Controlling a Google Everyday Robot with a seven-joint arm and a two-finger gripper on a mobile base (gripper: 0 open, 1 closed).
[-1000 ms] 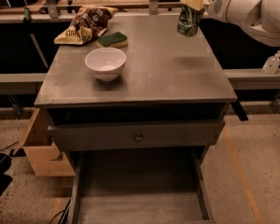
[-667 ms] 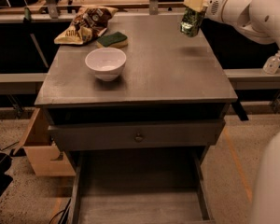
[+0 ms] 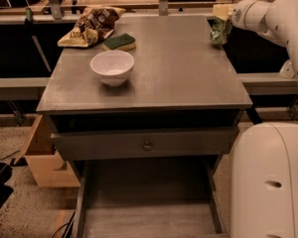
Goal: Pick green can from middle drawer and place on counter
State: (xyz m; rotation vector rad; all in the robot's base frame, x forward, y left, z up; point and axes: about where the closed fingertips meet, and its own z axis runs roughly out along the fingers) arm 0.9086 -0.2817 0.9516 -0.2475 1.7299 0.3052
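My gripper point(image 3: 220, 23) is at the far right of the counter point(image 3: 179, 78), shut on the green can point(image 3: 217, 33). It holds the can upright by its top, over the counter's far right edge. I cannot tell whether the can's base touches the surface. The middle drawer point(image 3: 149, 202) is pulled out below the counter at the bottom of the camera view. Its flat grey bottom is bare.
A white bowl point(image 3: 112, 67), a green sponge point(image 3: 119, 41) and a chip bag point(image 3: 92, 26) sit on the counter's left half. A shut drawer front with a knob point(image 3: 147, 145) is above the open drawer. My white body point(image 3: 268, 182) fills the lower right. A cardboard box point(image 3: 39, 157) stands at the left.
My gripper has carried the green can a little to the right, toward the counter's far right edge. My white body has come into view at the lower right.
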